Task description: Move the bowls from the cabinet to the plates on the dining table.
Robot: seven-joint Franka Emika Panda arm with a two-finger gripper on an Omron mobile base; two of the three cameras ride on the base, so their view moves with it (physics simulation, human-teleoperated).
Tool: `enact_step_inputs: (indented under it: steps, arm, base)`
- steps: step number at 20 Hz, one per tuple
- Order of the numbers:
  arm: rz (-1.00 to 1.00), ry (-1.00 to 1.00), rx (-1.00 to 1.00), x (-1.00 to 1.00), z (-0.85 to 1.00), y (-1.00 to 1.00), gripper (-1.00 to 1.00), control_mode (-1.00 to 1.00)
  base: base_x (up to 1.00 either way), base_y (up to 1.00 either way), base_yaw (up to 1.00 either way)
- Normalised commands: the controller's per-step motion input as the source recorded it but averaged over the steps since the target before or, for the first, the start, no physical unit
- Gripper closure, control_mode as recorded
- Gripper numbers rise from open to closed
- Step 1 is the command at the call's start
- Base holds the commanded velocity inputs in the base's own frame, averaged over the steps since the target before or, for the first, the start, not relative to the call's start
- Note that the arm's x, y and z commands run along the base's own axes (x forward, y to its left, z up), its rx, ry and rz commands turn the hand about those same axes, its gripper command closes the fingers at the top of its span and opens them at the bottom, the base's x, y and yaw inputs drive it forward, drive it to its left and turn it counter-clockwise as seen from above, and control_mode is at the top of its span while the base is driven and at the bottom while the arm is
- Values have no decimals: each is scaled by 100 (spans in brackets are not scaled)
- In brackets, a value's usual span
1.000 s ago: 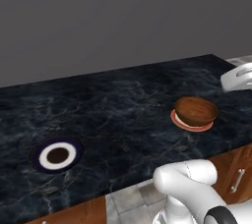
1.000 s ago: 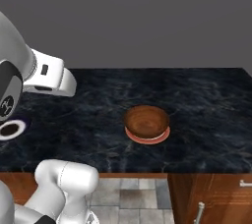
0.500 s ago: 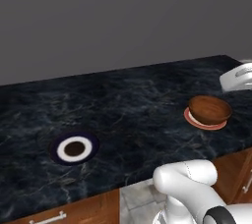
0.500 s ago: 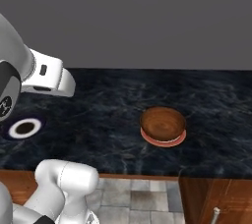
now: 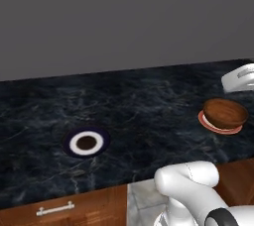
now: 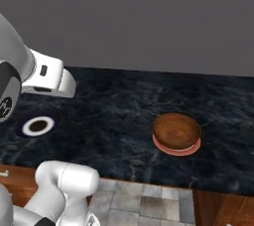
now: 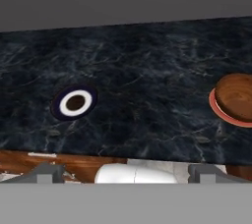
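Hand [image 7: 125, 175] spread wide, nothing in its grip, hanging at the counter's [image 5: 149, 96] near edge. Out on the black marble, navy plate [image 5: 86, 142] sits bare; well apart, brown bowl [image 6: 176, 131] rests on the red-rimmed plate [image 6: 177, 147].

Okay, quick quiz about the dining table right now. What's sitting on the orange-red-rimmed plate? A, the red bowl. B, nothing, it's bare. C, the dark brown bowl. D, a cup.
C: the dark brown bowl rests on the orange-red-rimmed plate on the dining table, while the dark navy plate carries no bowl.
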Motion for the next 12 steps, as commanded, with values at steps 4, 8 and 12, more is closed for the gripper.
enact_step_inputs:
  steps: [4, 8, 12]
  arm:
    - [0, 0, 0, 0, 0, 0, -100, 100]
    - [0, 0, 0, 0, 0, 0, -100, 100]
    - [0, 0, 0, 0, 0, 0, -100, 100]
  base:
    - [0, 0, 25]
    - [0, 0, 25]
    - [0, 0, 25]
